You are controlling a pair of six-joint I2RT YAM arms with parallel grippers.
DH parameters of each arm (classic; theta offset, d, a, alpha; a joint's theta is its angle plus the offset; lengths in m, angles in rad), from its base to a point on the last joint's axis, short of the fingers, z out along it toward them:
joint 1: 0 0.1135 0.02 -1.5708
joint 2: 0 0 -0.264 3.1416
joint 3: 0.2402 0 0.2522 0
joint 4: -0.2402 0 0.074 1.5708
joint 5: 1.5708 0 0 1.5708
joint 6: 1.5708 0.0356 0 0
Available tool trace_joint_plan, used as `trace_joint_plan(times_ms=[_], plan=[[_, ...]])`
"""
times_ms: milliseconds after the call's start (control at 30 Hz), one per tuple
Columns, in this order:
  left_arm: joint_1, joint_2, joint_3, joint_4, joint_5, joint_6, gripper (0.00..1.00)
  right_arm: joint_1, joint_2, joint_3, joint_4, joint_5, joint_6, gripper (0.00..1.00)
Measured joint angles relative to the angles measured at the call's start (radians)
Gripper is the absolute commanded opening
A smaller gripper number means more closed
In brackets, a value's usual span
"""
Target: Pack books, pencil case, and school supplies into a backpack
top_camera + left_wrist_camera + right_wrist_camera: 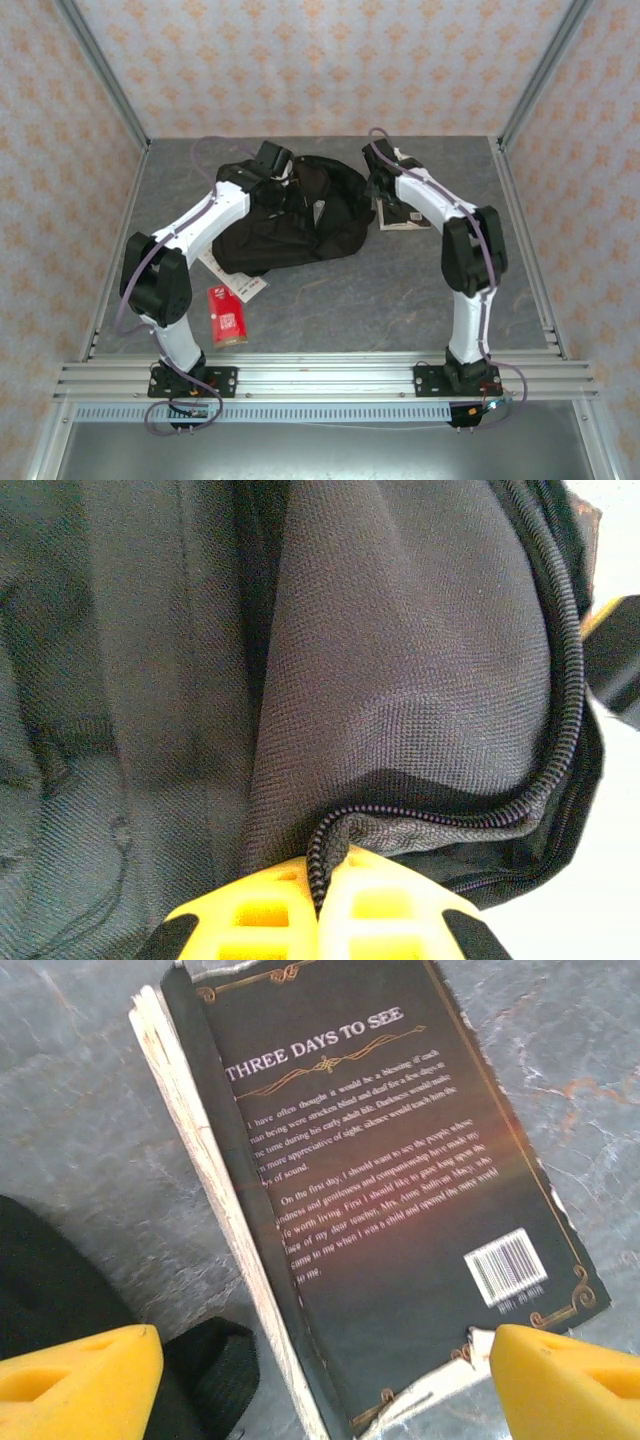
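Observation:
The black backpack (300, 215) lies slumped at the back middle of the table. My left gripper (274, 172) is at the edge of its opening. In the left wrist view that gripper (328, 885) is shut on the zip edge of the backpack (400, 660), with the zip coil pinched between the yellow fingers. The black book with white text (380, 1160) lies flat on the table just right of the backpack (50, 1290). My right gripper (325, 1390) hovers open over its near end, one finger on each side. In the top view the right gripper (383, 190) is over the book (408, 218).
A red packet (226, 315) lies near the left arm's base. A white card (237, 281) lies between it and the backpack. Patterned walls and metal frame posts close in the grey table (380, 290). A rail runs along the near edge.

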Motion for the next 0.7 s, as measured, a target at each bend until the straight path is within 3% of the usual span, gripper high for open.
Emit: trace_joint_plan(times_ms=[167, 367, 700], plan=[[0.007, 0.000, -0.001, 0.066, 0.035, -0.045, 0.00, -0.011, 0.195, 0.216, -0.092, -0.023, -0.100, 0.83], [0.012, -0.001, -0.039, 0.118, 0.074, -0.095, 0.00, -0.021, 0.303, 0.313, -0.153, -0.038, -0.152, 0.77], [0.041, -0.001, -0.047, 0.159, 0.144, -0.153, 0.00, -0.045, 0.362, 0.372, -0.206, -0.056, -0.188, 0.36]])
